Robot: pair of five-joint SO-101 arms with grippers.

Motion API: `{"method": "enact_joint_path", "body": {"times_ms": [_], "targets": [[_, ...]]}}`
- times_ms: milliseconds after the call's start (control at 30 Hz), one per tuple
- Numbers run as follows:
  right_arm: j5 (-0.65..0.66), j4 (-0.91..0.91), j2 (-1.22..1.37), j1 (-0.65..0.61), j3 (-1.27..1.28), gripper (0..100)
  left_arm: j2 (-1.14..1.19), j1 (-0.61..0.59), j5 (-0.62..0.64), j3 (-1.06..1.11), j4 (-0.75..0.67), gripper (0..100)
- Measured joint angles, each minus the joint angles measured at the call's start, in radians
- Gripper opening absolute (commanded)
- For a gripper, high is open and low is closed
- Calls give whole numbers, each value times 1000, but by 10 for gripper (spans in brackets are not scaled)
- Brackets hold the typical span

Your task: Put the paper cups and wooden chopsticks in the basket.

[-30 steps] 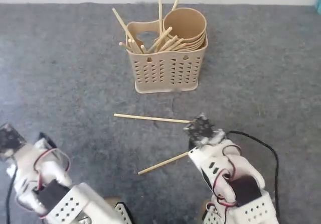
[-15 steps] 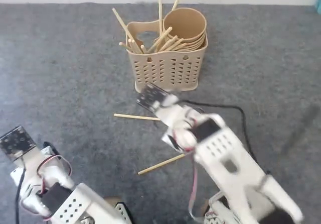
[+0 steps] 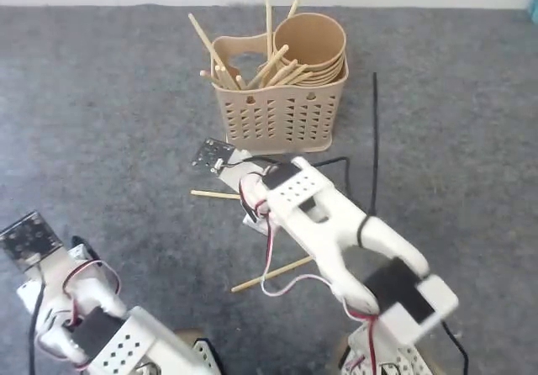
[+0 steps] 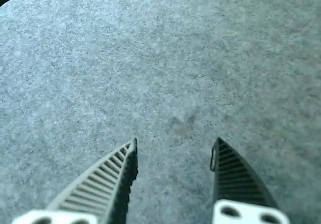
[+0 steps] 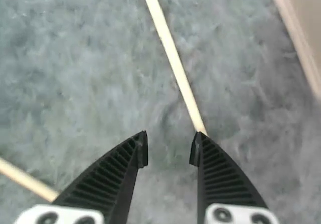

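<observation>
Chopstick pickup lines up in front of the basket (image 3: pixel 277 118)

We find the right arm (image 3: pixel 336 224) stretched to just before the basket, the right jaws part open and empty over the wooden chopstick (image 5: pixel 170 53) lying nearest it. The stick meets one jaw tip rather than the gap, so we would shift sideways to centre it, lower to the grey bench (image 3: pixel 101 97), then close near mid-length to keep it level. A second chopstick (image 3: pixel 273 275) lies farther out from the basket, and the paper cups (image 3: pixel 309 43) already sit stacked inside. The left jaws hang part open, empty, well away from the basket.
</observation>
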Motion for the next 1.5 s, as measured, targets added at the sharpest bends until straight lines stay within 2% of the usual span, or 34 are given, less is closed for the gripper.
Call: {"method": "enact_joint_path", "body": {"times_ms": [200,467,667,833,1000,1167,1333,1500], "targets": [[3,0,98,2,-86,155,-2,0,0,-2,0,224],[3,12,97,2,-118,154,-2,0,0,-2,0,224],[60,14,89,2,-121,154,-2,0,0,-2,0,224],[71,-52,170,2,-123,152,-2,0,0,-2,0,224],[69,-72,186,5,-126,8,-2,0,0,-2,0,224],[71,-80,187,6,-133,6,-2,0,0,-2,0,224],[72,-71,133,-20,-132,9,-2,0,0,-2,0,224],[72,-20,-68,-80,-132,9,-2,0,0,-2,0,224]]}}
